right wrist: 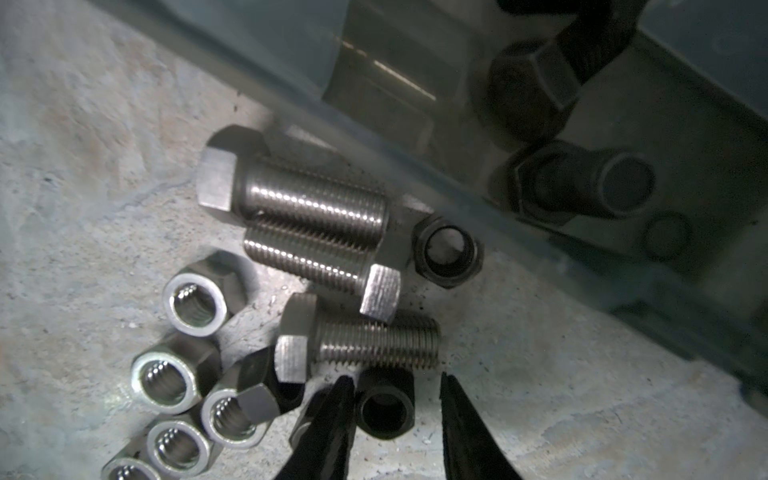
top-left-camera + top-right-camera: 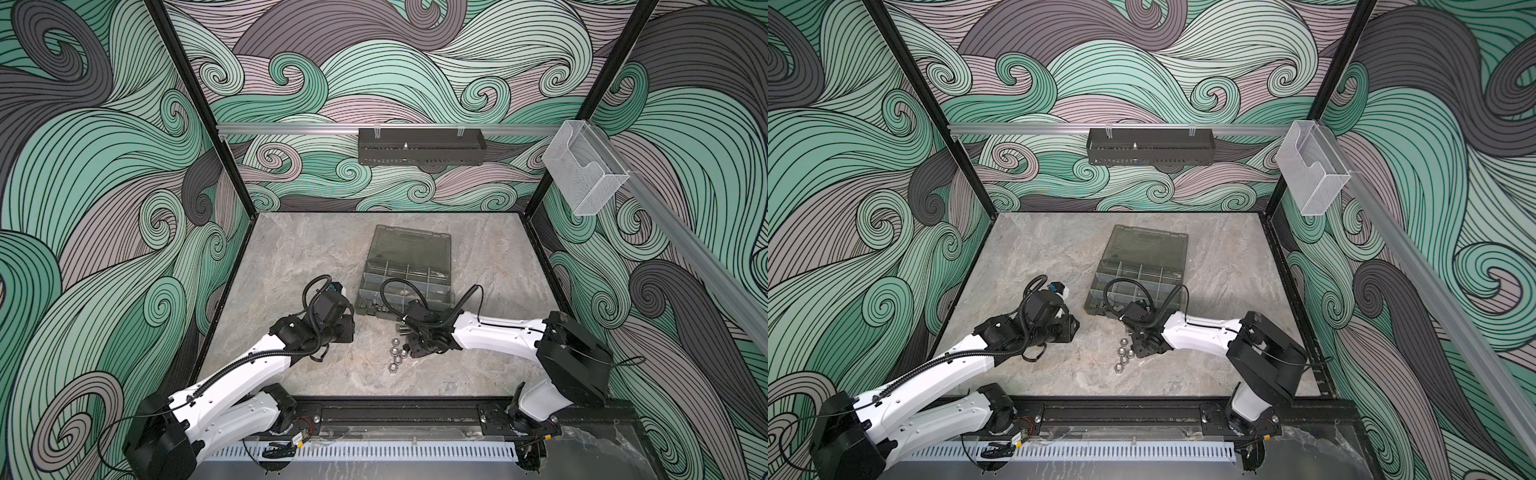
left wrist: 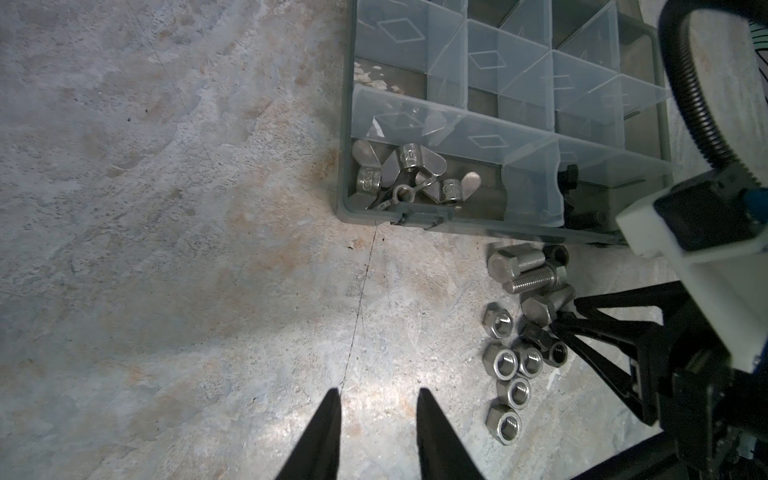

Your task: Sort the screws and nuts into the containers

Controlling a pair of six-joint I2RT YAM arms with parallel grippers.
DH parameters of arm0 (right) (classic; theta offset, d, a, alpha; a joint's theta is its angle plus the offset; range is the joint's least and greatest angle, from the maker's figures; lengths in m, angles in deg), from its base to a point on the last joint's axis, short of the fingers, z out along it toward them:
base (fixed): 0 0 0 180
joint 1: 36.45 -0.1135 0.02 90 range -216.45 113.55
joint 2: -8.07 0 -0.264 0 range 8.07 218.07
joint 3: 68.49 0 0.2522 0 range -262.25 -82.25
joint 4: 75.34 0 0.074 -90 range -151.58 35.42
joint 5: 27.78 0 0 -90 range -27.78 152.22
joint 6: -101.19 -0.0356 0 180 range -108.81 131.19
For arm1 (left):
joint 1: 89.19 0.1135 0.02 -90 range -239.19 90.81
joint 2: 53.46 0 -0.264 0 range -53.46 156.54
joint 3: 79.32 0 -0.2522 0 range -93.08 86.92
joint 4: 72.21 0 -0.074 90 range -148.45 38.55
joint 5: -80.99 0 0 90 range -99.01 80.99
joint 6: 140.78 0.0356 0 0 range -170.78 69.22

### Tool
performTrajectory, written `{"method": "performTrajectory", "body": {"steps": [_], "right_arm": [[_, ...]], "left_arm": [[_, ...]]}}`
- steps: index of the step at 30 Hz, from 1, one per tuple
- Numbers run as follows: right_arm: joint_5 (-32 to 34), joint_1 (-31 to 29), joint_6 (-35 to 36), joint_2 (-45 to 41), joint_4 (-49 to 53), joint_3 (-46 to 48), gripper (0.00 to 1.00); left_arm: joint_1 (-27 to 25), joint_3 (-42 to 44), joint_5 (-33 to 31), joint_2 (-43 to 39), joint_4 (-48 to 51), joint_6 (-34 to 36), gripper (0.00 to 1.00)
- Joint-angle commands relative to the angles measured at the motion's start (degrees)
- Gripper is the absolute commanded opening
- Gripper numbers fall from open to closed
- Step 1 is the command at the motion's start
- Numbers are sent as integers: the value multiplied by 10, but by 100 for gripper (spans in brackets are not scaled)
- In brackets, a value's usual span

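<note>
Loose silver nuts [image 1: 195, 303] and silver screws [image 1: 307, 195] lie in a cluster on the stone table, just outside the front wall of the grey organizer case [image 3: 345, 166]. In both top views the cluster [image 2: 397, 353] [image 2: 1123, 353] sits between the two arms. My right gripper [image 1: 397, 380] is down at the table and open. A black nut [image 1: 386, 405] stands between its fingers, against one finger and with a gap to the other. A second black nut [image 1: 446, 251] lies by the case wall. Black screws [image 1: 532, 83] rest in a front compartment. My left gripper [image 3: 378, 392] hangs open over bare table, with nothing in it.
Wing nuts [image 3: 411, 166] fill the case's front corner compartment. The case lid [image 2: 411, 245] lies open toward the back. A black perforated tray [image 2: 419, 145] hangs on the back wall, and a clear holder [image 2: 582, 174] on the right rail.
</note>
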Motion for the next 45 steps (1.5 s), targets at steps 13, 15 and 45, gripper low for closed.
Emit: {"method": "performTrajectory", "body": {"steps": [13,15,45], "right_arm": [[5,-1,-11,9,-3,24,27],[7,-2,-11,2,-1,26,24],[16,231,215,10,46,-180,23]], "left_arm": [[2,-3,-2,0,8,-7,35],[2,-3,-2,0,8,-7,35],[2,15,11,-33,23,-19,35]]}}
